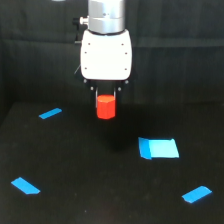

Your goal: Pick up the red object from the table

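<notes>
The red object (105,107) is a small stubby red-orange block hanging just under the white gripper body, above the black table (75,160). My gripper (105,100) points straight down and its thin dark fingers are shut on the block's upper sides. The block appears clear of the table surface, with a faint dark shadow below it.
Blue tape strips lie on the table at the exterior view's left (50,113), front left (25,186) and front right (196,194). A larger blue rectangle (159,148) sits right of centre. A dark curtain hangs behind.
</notes>
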Tool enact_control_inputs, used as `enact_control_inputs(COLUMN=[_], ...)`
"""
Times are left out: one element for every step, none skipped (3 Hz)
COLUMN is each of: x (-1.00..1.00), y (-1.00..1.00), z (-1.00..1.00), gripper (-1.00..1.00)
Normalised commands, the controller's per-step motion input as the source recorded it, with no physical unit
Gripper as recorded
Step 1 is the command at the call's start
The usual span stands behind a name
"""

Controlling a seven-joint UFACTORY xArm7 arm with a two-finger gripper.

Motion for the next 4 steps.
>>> enact_control_inputs(x=[-0.01, 0.12, 0.09, -0.08], y=[0.08, 0.15, 0.03, -0.05], z=[0.28, 0.33, 0.28, 0.19], gripper=[-1.0, -1.0, -0.94, -0.95])
